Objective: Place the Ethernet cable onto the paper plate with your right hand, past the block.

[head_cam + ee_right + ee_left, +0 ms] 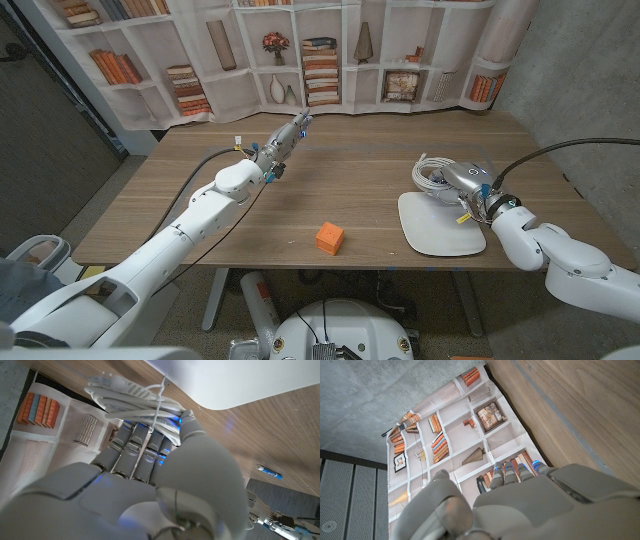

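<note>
White cable (432, 172); orange block (329, 238)

My right hand (468, 183) covers part of the cable (432, 172), so in the head view I cannot tell how my fingers sit on it. The plate (260, 380) is cut off by the right wrist picture's edge. My left hand (283, 143) is too small overhead to read its fingers.

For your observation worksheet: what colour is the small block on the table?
Orange. The block shows best in the head view, left of the paper plate.
</note>
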Tool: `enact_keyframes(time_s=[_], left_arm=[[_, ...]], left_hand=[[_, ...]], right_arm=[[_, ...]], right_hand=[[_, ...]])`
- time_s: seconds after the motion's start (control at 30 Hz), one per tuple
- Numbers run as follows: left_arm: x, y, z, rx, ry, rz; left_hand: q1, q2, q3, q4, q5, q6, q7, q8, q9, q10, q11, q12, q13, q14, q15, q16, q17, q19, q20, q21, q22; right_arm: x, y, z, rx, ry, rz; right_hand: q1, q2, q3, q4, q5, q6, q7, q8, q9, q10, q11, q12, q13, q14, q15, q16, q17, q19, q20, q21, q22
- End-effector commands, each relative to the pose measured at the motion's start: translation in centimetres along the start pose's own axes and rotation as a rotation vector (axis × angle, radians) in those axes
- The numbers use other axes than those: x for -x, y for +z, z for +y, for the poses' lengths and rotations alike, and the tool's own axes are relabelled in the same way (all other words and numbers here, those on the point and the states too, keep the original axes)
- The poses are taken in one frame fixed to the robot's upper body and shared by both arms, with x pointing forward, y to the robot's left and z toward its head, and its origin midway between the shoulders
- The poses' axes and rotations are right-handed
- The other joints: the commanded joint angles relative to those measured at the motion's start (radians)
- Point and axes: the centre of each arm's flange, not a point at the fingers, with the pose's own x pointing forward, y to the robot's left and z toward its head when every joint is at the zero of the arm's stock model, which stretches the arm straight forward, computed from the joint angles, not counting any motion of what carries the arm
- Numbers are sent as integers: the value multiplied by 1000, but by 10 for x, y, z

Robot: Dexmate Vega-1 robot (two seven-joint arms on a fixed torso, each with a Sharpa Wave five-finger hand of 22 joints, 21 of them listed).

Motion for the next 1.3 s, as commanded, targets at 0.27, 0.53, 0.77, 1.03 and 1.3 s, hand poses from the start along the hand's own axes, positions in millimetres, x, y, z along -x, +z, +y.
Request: enact_keyframes(time_s=[0.27,0.53,0.77,1.03,1.3], left_arm=[[-3,4,0,-1,-8,-9],[-6,5,0,-6,-8,-10],[-8,6,-1,-3,-4,-15],[-9,6,-3,-2,-11,-16],[-7,6,-4,-3,-4,-17]], left_hand=[[2,8,-4,0,1,6,6,4,2,-2,-2,6,2,1,-3,3,4,-89,5,-1,3],[3,9,-6,-1,1,6,7,5,2,-1,-2,6,2,0,-3,2,4,-88,5,0,3],[3,9,-7,-1,0,6,8,4,2,-2,1,6,2,0,-3,2,4,-89,4,0,3],[4,10,-9,-1,0,5,6,4,2,-2,0,6,2,0,-3,2,4,-88,3,0,3],[5,11,-10,-1,0,6,8,4,2,-2,0,6,2,1,-3,3,4,-88,2,0,3]], right_arm=[[25,4,-1,-13,-16,22],[33,6,0,-20,-18,23],[42,7,3,-31,-23,28],[52,11,8,-39,-8,25],[61,17,14,-52,7,16]], right_hand=[[124,108,-5,1,7,67,-62,5,3,9,-3,-7,6,6,-113,-3,5,-7,-152,18,3],[125,108,-7,1,7,67,-62,5,3,9,-4,-10,7,8,-113,-5,6,-11,-152,26,3],[126,108,-8,1,7,68,-65,4,4,9,-3,-11,9,9,-113,-6,7,-14,-152,32,2],[127,108,-10,2,7,67,-64,3,3,11,-3,-13,10,10,-112,-9,9,-18,-152,40,2],[128,107,-12,2,7,69,-64,3,3,13,1,-14,10,11,-112,-11,10,-22,-151,47,0]])
